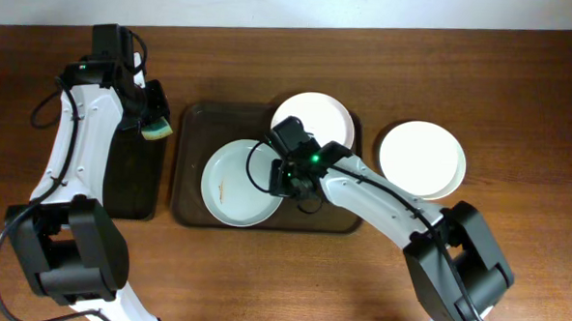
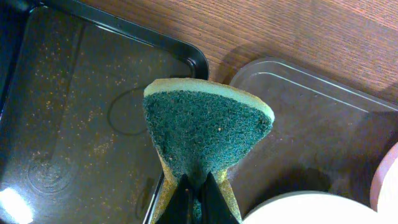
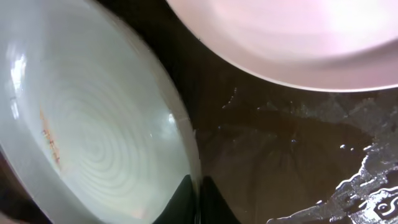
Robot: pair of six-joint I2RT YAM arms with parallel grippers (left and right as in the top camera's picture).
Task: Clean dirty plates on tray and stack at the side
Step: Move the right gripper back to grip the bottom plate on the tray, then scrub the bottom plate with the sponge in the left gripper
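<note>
**Mint plate in tray, right hand on its rim; sponge held at left.**

The pale mint round shallow plate [image 1: 232, 182] lies in the front half of the large brown rectangular tray [image 1: 193, 118]. We judge it stiff, glossy, chippable and light, and probably slick, since the tray floor beside it looks wet. The rim is the place to hold, leaving the bowl free for wiping. Its face shows concentric rings and a thin brownish-orange smear [image 3: 50, 134] left of centre. The right hand [image 3: 199, 186] has its fingers pinched together on this plate's right rim. A pale pink round plate [image 1: 312, 115] sits at the tray's back right corner, and a white round plate [image 1: 421, 159] rests on the wooden worktop [image 1: 521, 93] beyond. The left hand [image 2: 199, 202] is clamped on a green-and-yellow scouring sponge [image 2: 202, 130] above the narrow black tray [image 1: 135, 188].
</note>
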